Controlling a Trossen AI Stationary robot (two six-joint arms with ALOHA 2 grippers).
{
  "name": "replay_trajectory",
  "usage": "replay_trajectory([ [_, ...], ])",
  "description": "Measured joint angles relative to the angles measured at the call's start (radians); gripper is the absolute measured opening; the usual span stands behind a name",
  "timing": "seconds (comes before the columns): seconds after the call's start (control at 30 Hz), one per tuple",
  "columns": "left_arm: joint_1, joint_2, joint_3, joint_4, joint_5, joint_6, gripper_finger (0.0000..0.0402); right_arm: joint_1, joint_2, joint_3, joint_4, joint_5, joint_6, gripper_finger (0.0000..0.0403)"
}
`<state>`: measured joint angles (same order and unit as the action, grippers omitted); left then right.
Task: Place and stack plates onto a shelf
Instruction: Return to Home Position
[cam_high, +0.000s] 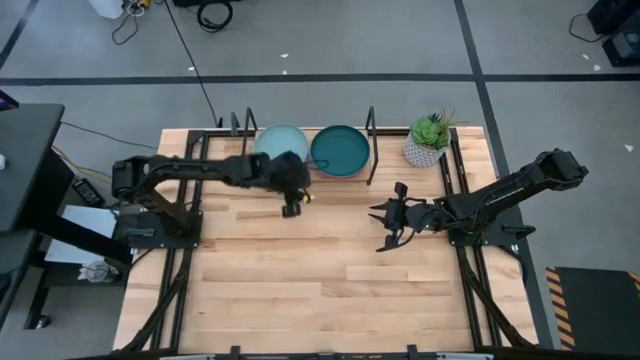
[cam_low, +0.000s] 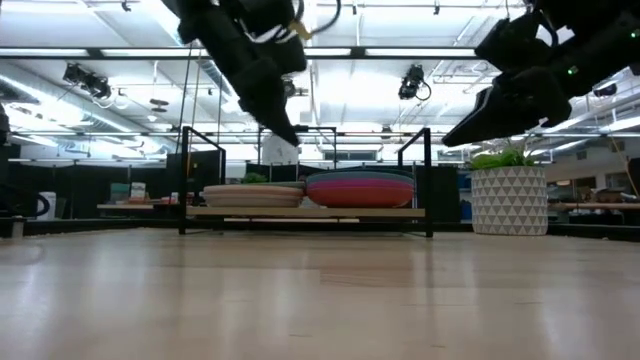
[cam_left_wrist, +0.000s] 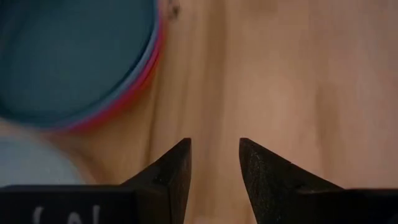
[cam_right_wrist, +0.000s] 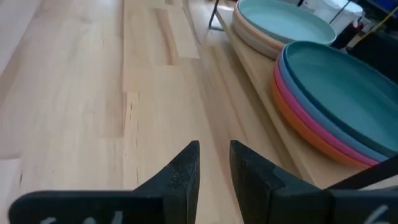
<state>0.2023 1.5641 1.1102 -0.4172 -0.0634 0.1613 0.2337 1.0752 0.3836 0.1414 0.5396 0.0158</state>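
Note:
The shelf (cam_low: 300, 212) stands at the table's far edge and carries two stacks of plates. The left stack has a light teal plate (cam_high: 280, 143) on top of cream ones (cam_low: 253, 195). The right stack has a dark teal plate (cam_high: 340, 150) on top, over blue, magenta and orange plates (cam_right_wrist: 311, 118). My left gripper (cam_high: 292, 207) hovers over the table just in front of the shelf, open and empty (cam_left_wrist: 214, 165). My right gripper (cam_high: 383, 226) hangs above the table nearer the right side, open a little (cam_right_wrist: 214, 165) and empty.
A potted plant in a white patterned pot (cam_high: 428, 143) stands to the right of the shelf at the far edge. Black wire end frames (cam_high: 372, 148) rise at both ends of the shelf. Bare wooden tabletop (cam_high: 320, 280) stretches toward the near edge.

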Motion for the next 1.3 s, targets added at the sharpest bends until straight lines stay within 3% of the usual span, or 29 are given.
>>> replay_trajectory([
  [0.33, -0.099, -0.142, -0.299, 0.379, -0.001, -0.014, 0.0142, -0.046, -0.198, -0.040, -0.042, -0.102, -0.019, 0.0084],
  [0.57, -0.156, -0.241, -0.484, 0.640, -0.002, 0.007, 0.0142, -0.053, -0.412, -0.050, -0.161, -0.136, 0.046, 0.0068],
  [0.7, -0.179, -0.329, -0.586, 0.704, -0.005, 0.001, 0.0142, -0.054, -0.509, -0.049, -0.206, -0.135, 0.067, 0.0060],
  [1.0, -0.228, -0.556, -0.767, 0.756, -0.136, -0.074, 0.0142, -0.044, -0.656, -0.048, -0.310, -0.155, 0.097, 0.0058],
  [1.3, -0.263, -0.713, -0.793, 0.739, -0.119, -0.091, 0.0142, -0.042, -0.787, -0.046, -0.231, -0.004, 0.010, 0.0057],
])
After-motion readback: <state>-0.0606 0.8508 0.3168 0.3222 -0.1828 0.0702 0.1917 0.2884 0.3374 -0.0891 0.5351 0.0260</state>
